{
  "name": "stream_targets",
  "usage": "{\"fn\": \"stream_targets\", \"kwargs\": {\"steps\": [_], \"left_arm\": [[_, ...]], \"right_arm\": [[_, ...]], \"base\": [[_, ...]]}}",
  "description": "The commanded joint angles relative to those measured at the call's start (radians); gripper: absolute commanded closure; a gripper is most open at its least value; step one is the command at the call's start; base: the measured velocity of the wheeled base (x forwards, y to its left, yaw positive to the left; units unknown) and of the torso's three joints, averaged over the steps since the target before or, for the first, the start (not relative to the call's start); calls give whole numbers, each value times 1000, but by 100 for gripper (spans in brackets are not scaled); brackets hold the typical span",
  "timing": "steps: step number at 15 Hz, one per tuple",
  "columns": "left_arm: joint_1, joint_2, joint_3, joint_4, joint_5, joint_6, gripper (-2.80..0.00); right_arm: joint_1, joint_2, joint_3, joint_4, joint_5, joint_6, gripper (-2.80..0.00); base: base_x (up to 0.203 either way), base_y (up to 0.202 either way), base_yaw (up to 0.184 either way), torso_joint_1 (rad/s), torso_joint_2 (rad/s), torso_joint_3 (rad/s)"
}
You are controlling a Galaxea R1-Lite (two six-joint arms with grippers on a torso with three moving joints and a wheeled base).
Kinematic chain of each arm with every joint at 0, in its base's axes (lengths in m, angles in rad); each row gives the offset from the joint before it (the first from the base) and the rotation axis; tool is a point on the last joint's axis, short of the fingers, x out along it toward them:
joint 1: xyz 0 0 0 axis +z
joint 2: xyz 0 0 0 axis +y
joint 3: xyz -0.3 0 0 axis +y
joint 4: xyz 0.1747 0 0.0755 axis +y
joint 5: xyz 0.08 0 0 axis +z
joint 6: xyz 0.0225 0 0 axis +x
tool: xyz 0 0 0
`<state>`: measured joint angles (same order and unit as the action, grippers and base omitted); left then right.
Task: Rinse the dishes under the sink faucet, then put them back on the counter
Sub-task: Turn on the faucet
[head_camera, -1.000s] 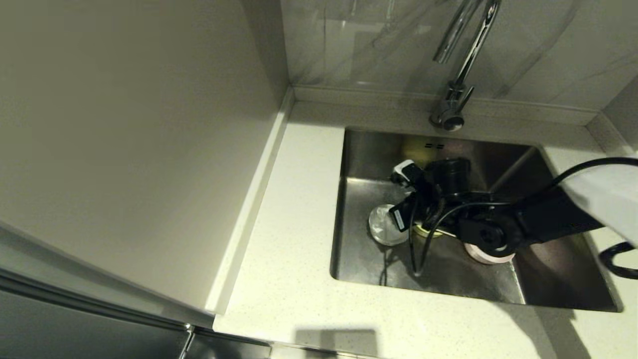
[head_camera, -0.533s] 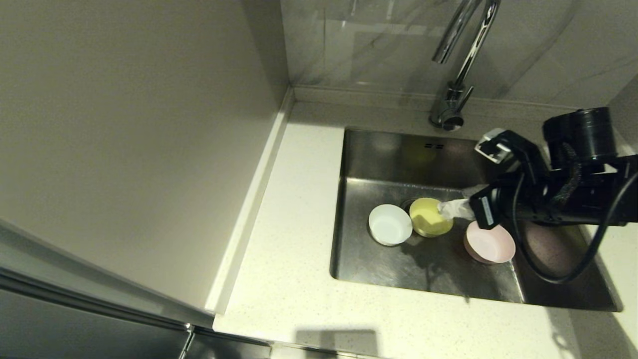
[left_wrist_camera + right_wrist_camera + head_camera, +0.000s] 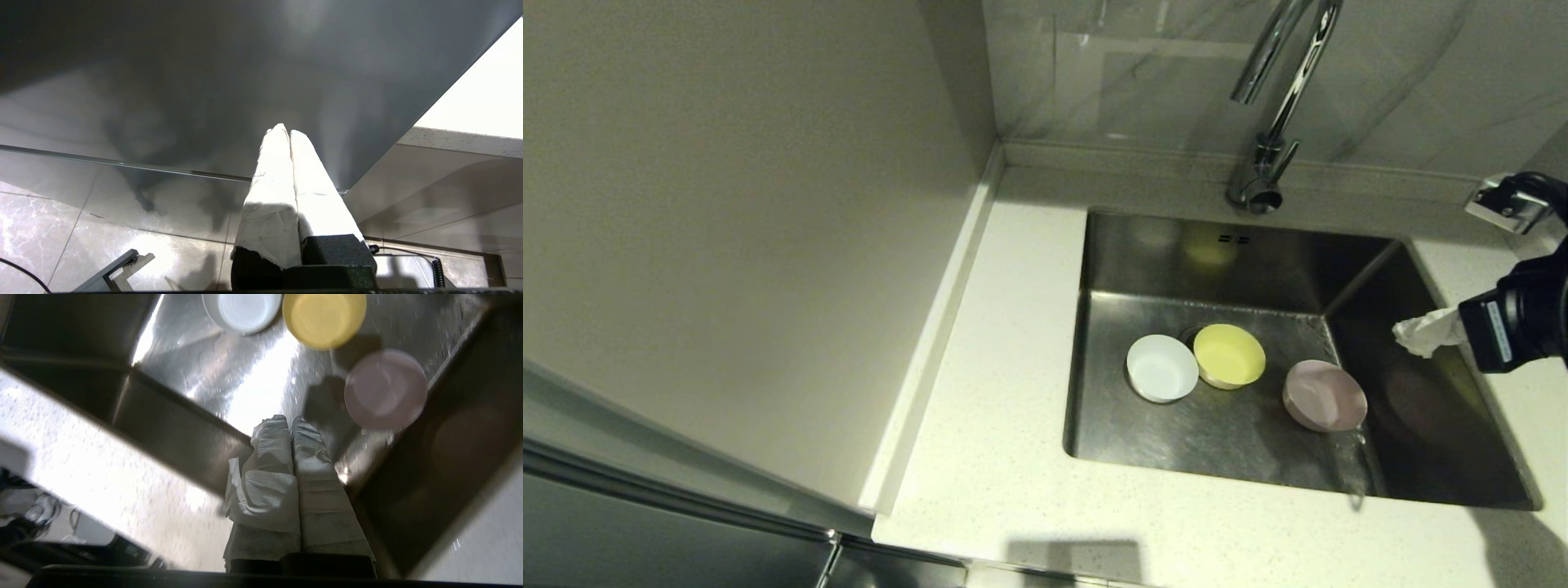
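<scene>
Three bowls rest on the floor of the steel sink (image 3: pixel 1127 261): the white bowl (image 3: pixel 1161 367) on the left, the yellow-green bowl (image 3: pixel 1229 355) in the middle over the drain, the pale pink bowl (image 3: pixel 1325 395) to the right. The chrome faucet (image 3: pixel 1278 98) rises behind the basin, with no water running. My right gripper (image 3: pixel 1409 335) hangs above the sink's right edge, its white-wrapped fingers shut and empty. The right wrist view shows the white bowl (image 3: pixel 243 310), yellow-green bowl (image 3: pixel 324 318) and pink bowl (image 3: pixel 385 388) beyond the right gripper (image 3: pixel 289 420). My left gripper (image 3: pixel 284 130) is parked below the counter, shut and empty.
The white speckled counter (image 3: pixel 1005 343) wraps the sink on the left, front and right. A tall grey panel (image 3: pixel 727 229) stands along the counter's left side. A tiled wall (image 3: pixel 1143 73) backs the faucet.
My right arm has drawn up and out of the sink, moving right, from over the bowls to the basin's right edge. All three bowls now show uncovered and stay where they were.
</scene>
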<state>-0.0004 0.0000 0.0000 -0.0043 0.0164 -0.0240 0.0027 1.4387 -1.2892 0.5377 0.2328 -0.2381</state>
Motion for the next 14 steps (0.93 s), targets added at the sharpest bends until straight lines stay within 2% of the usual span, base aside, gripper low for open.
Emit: {"fn": "stream_targets", "kwargs": {"steps": [1,3,5,7,10,12,14], "left_arm": [[0,-2,0,0,0,-1,0],[0,-2,0,0,0,-1,0],[0,-2,0,0,0,-1,0],[0,-2,0,0,0,-1,0],[0,-2,0,0,0,-1,0],[0,-2,0,0,0,-1,0],[0,-2,0,0,0,-1,0]], "right_arm": [[-44,-22,-76,108,18,0,0],[-50,-12,-122,107,61,77,0],[-48,17,-178,16,106,122,0],[-47,42,-197,-180,167,154,0],[-14,97,-253,-575,202,301,0],[16,138,-334,-718,214,341,0],[56,163,-408,-825,262,381,0]], "base": [[0,0,0,0,0,0],[0,0,0,0,0,0],[0,0,0,0,0,0],[0,0,0,0,0,0],[0,0,0,0,0,0],[0,0,0,0,0,0],[0,0,0,0,0,0]]}}
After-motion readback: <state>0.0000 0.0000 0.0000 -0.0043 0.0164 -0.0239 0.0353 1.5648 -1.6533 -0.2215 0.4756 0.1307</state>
